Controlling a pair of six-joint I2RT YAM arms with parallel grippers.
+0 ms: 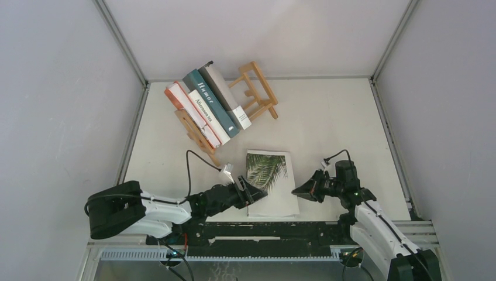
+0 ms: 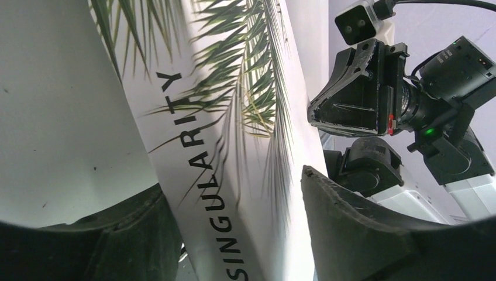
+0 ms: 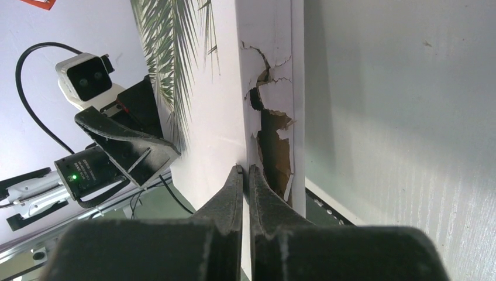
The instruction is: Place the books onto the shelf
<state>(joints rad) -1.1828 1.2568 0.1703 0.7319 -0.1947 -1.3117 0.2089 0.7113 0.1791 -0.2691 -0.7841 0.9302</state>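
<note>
Grip: close left gripper, open astride left edge of book, squarely and deep before lifting; brace right edge with shut right gripper, tips at that edge. Lies flat, cover up, between both grippers near front of table, well apart from shelf with 4 books. Runs lengthwise front to back.
</note>
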